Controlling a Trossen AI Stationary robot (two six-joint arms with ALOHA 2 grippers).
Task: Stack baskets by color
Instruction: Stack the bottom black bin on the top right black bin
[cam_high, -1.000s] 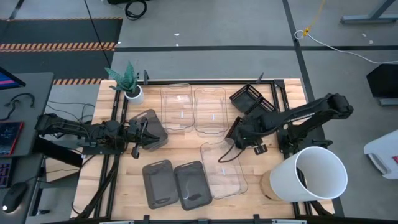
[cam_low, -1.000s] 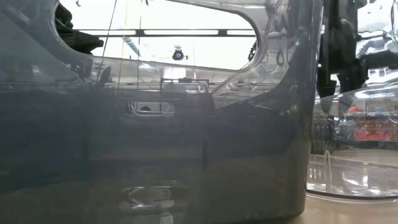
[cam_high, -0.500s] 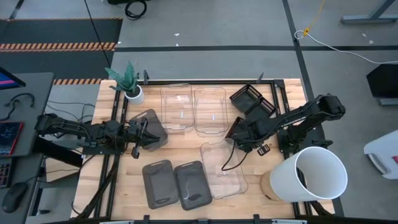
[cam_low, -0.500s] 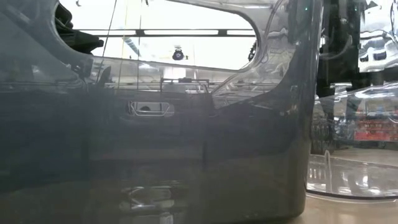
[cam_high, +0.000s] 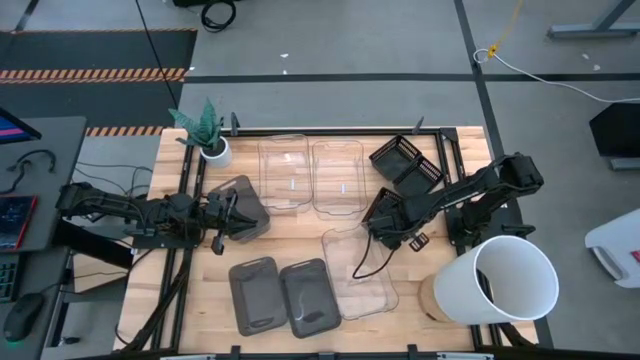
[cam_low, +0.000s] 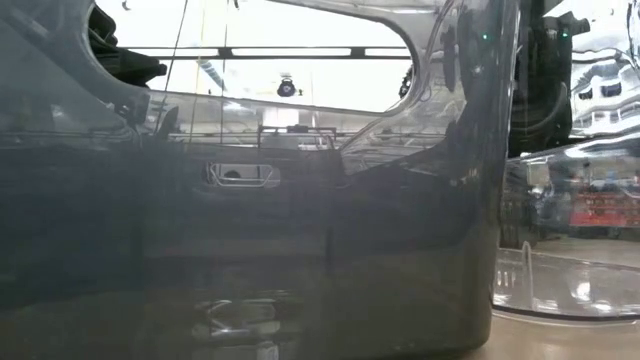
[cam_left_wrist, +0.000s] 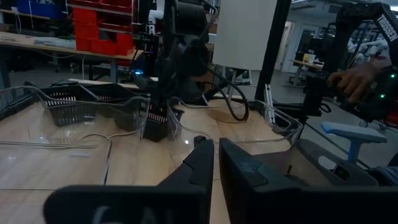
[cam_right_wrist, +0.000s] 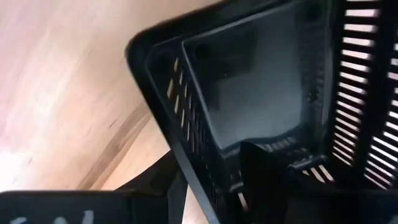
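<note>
**Right arm lowers gripper to slatted basket**

Since a second ago the right gripper (cam_high: 383, 217) has moved down, its fingers (cam_right_wrist: 264, 168) clamped over the wall of a black slatted basket (cam_right_wrist: 249, 93), near the clear basket (cam_high: 358, 272). At the left edge, the left gripper (cam_high: 232, 222) stays nearly closed in the air above a dark grey basket (cam_high: 245, 203).
</note>
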